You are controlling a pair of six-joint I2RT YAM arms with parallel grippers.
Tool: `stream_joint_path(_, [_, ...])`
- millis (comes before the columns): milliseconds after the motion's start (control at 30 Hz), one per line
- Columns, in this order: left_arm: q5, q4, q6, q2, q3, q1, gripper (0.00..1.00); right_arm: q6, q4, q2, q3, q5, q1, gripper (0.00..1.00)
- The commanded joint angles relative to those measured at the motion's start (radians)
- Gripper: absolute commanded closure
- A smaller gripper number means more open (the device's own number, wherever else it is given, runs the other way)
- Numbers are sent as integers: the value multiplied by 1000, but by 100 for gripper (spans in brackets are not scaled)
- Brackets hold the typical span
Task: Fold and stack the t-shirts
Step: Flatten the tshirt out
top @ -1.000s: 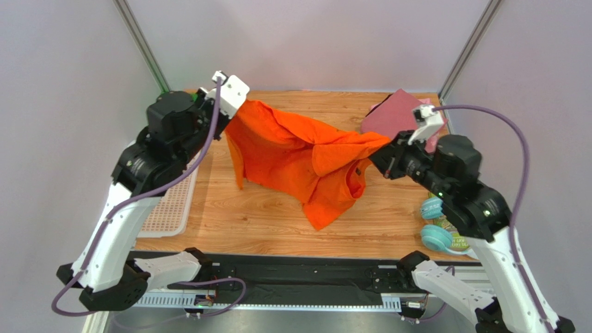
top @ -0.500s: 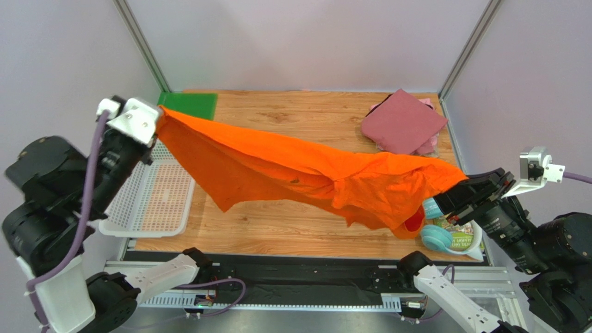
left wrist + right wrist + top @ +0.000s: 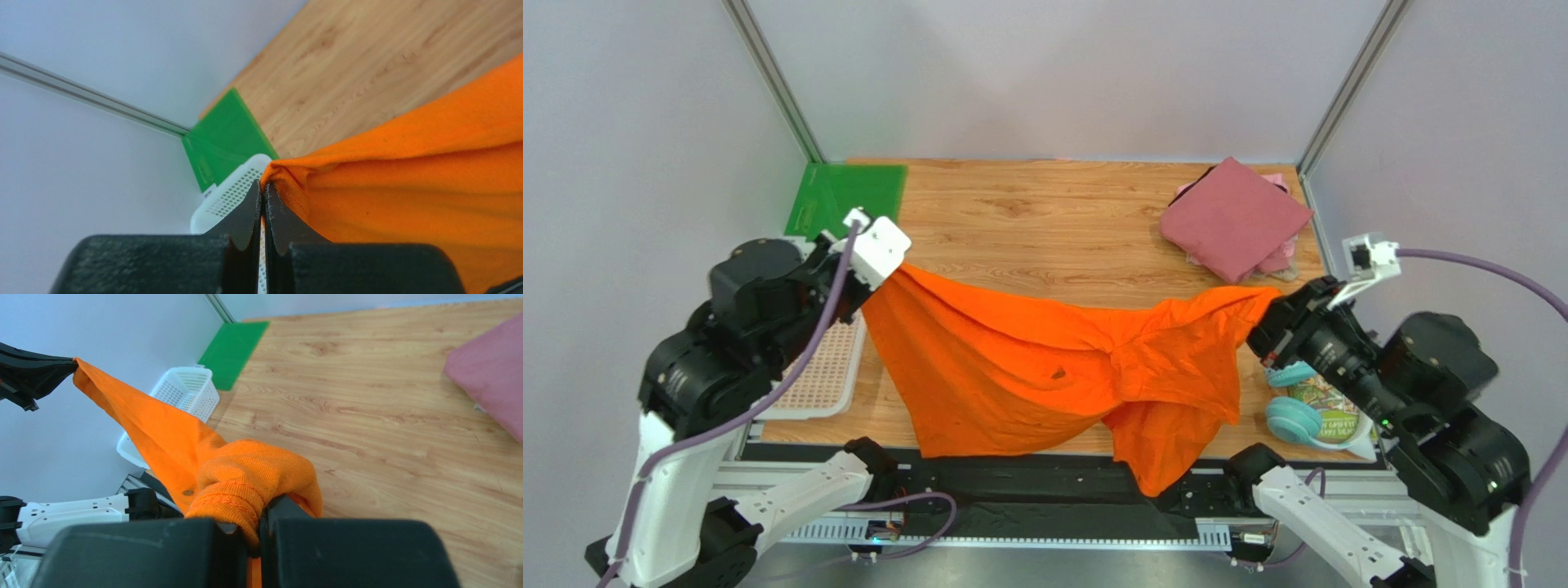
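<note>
when reading this stage from the top view, start with the wooden table (image 3: 1051, 221). next, note the orange t-shirt (image 3: 1038, 368): strung in the air from 9 o'clock to 3 o'clock, unfolded, twisted and bunched right of centre, with a lower flap sagging past the near table edge at 6 o'clock. not yet laid flat; by judgement, spreading in hand and folding not begun.

find the maroon-red t-shirt (image 3: 1234, 221) at 2 o'clock, folded flat, resting on a pale pink t-shirt (image 3: 1286, 254) with only its edges visible. locate the white mesh basket (image 3: 824, 368) at 9 o'clock, just beside the left table edge, the green sheet (image 3: 844, 196) at 11 o'clock, and the teal headphones (image 3: 1296, 419) at 4 o'clock.

left gripper (image 3: 263, 195): pressed together on a thin corner of the orange cloth. right gripper (image 3: 256, 523): clamped on a thick wad of the same cloth.

hazards from here:
- snagging of the sagging flap on the near rail during lowering, owing to overhang at 6 o'clock.
- a creased, lopsided lay on the table, owing to the twist near the right grip.
- slip of the left corner under tension, owing to the small bite of fabric.
- dragging cloth over the headphones or the folded pile, owing to closeness of the right grip to both.
</note>
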Motion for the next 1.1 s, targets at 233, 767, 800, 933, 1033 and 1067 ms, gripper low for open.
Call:
stream_joint_path(233, [-44, 133, 35, 15, -102, 5, 100, 27, 50, 40, -80, 51, -2, 100])
stream_joint_path(767, [-56, -68, 45, -15, 216, 5, 100, 49, -36, -116, -5, -49, -2, 100])
stream_joint_path(800, [-55, -83, 42, -23, 232, 7, 100, 49, -47, -127, 15, -54, -4, 100])
stream_joint_path(933, [-53, -126, 20, -106, 213, 5, 100, 61, -96, -159, 10, -58, -4, 100])
stream_joint_path(1033, [-67, -130, 6, -155, 122, 5, 100, 66, -105, -175, -42, -48, -2, 100])
stream_joint_path(1067, [-67, -120, 6, -164, 92, 5, 100, 64, -95, -175, -54, -43, -2, 100])
